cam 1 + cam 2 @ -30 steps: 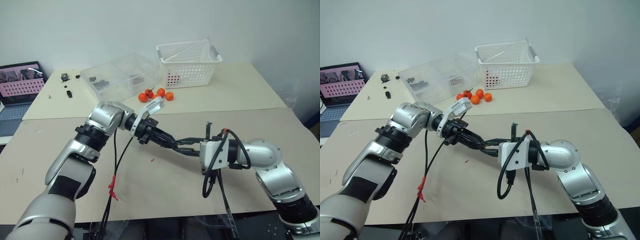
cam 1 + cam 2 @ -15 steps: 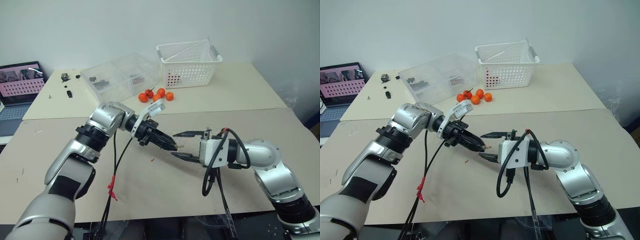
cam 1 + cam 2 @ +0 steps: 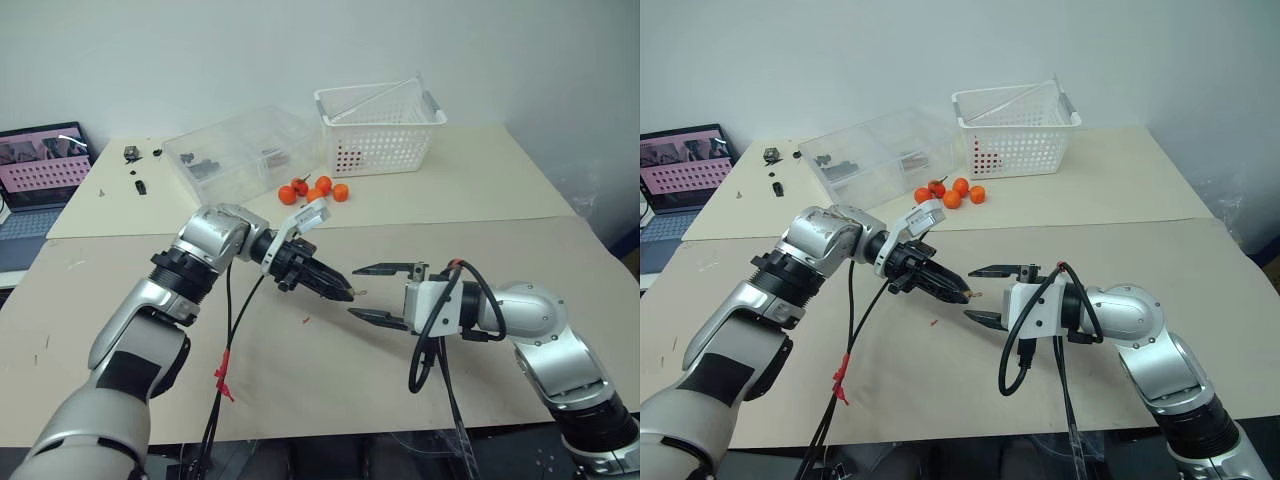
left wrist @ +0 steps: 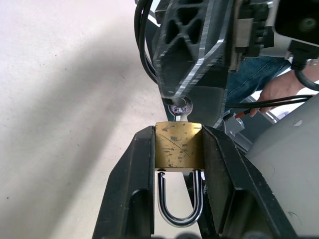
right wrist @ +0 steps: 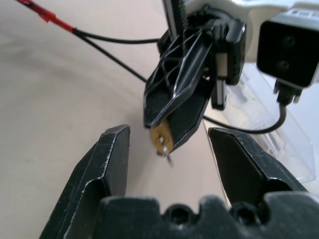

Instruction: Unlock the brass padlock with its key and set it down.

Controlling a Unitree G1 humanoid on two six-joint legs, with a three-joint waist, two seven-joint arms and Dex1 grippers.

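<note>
Padlock [image 4: 178,145] clamped by its brass sides between left gripper [image 4: 178,164] fingers, held in the air above the near desk [image 3: 330,370], toward its middle; shackle toward the palm and seemingly not yet sprung, though hard to tell. Key [image 4: 179,108] seated in the keyway, poking out toward the right arm. Right gripper [image 3: 372,291], pinched on the key a second ago, now spread wide and backed slightly off, holding nothing, jaws either side of the key's line. Reads as a let-go, perhaps to re-grip for another turn; unlocking likely unfinished, setting down still to come.

Counted: one padlock, one key, two grippers. Toward the far desk's near edge, five oranges [image 3: 313,189]. Behind them one clear bin [image 3: 240,150] and one white basket [image 3: 378,128]. One laptop [image 3: 38,175] off the left edge.
</note>
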